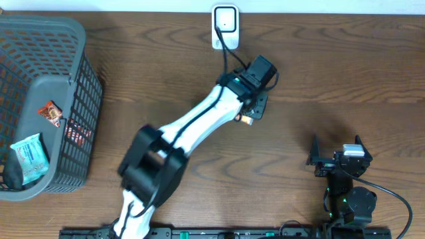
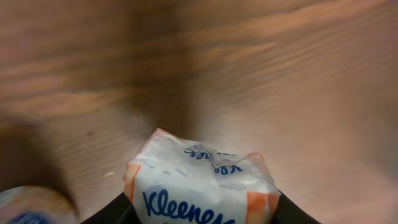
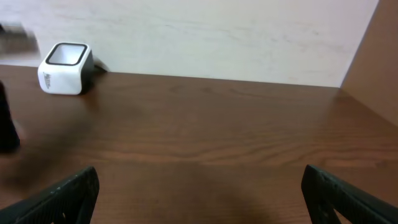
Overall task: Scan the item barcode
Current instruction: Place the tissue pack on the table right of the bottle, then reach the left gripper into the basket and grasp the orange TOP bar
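Looming closest under the overhead camera, the left arm [image 1: 192,126] reaches across the wooden table [image 1: 345,66]. Its left gripper [image 1: 254,109] is clamped on a Kleenex tissue pack [image 1: 247,120], of which only an orange corner peeks out. The pack is near the white barcode scanner [image 1: 225,26] at the far edge. A grey mesh basket [image 1: 83,99] holding other packets sits well apart at the left. The right gripper [image 1: 337,145] rests with jaws spread wide, holding nothing.

From the left wrist, the pack fills the bottom of the frame above bare wood, pinched at both sides between dark fingers [image 2: 109,218]. No barcode shows on this face. It looks light, soft and crinkly, with slippery film. I judge a gentle hold across the sides safest, leaving the flat faces uncovered.

From the right wrist, the open jaws frame bare table, with the scanner at far left.
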Motion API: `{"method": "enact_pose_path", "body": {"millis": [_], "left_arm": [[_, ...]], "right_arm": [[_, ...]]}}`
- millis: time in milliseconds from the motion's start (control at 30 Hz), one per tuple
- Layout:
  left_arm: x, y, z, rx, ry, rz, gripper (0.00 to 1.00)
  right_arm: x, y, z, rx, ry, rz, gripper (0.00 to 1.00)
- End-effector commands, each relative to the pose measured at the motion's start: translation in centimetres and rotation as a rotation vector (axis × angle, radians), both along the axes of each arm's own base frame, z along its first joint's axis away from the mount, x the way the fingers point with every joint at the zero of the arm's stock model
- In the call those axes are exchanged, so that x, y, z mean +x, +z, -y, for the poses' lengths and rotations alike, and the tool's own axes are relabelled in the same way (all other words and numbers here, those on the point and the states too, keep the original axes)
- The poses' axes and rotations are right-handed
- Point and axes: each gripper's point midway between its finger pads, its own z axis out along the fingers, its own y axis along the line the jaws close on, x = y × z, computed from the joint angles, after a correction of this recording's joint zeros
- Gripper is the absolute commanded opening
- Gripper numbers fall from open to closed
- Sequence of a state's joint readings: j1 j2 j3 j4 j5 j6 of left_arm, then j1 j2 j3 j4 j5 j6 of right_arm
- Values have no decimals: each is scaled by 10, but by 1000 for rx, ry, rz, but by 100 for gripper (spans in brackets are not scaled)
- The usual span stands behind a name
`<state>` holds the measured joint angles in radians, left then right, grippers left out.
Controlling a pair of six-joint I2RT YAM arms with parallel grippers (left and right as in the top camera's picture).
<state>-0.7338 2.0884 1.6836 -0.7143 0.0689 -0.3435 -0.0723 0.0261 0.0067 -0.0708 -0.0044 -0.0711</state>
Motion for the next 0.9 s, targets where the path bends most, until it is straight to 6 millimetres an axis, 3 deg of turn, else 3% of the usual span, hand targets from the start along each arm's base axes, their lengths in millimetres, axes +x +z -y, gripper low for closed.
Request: {"method": "enact_pose_path", "body": {"millis": [0, 67, 100, 133, 167, 267, 300, 333, 433, 500, 533, 567, 667, 767, 867], "left_arm": [[3, -31, -4, 42, 66, -42, 47], [4, -39, -4, 50, 67, -49, 59], [7, -34, -4, 39, 69, -36, 77], [16, -11, -2, 9, 57, 7, 93], [20, 4, -1, -6, 42, 34, 98], [30, 79, -6, -59, -17, 152, 98], [33, 135, -21, -83, -33, 238, 98], [36, 162, -35, -84, -16, 287, 98], [43, 236, -102, -67, 123, 427, 98], [42, 268, -152, -67, 224, 481, 98], [38, 292, -207, -61, 340, 516, 98], [34, 302, -241, -55, 422, 532, 98], [19, 319, -326, -41, 670, 557, 98], [0, 321, -401, -14, 916, 547, 98], [-11, 302, -444, -23, 1044, 470, 98]], "right_arm": [[0, -1, -2, -12, 11, -4, 99], [0, -1, -2, -12, 11, -4, 99], [0, -1, -2, -12, 11, -4, 99], [0, -1, -2, -12, 11, -4, 99], [0, -1, -2, -12, 11, -4, 99], [0, -1, -2, -12, 11, -4, 99], [0, -1, -2, -12, 11, -4, 99], [0, -1, -2, -12, 11, -4, 99], [0, -1, -2, -12, 11, -4, 99], [0, -1, -2, -12, 11, -4, 99], [0, -1, -2, -12, 11, -4, 99], [0, -1, -2, -12, 11, -4, 99], [0, -1, -2, -12, 11, -4, 99], [0, -1, -2, -12, 11, -4, 99], [0, -1, -2, -12, 11, -4, 99]]}}
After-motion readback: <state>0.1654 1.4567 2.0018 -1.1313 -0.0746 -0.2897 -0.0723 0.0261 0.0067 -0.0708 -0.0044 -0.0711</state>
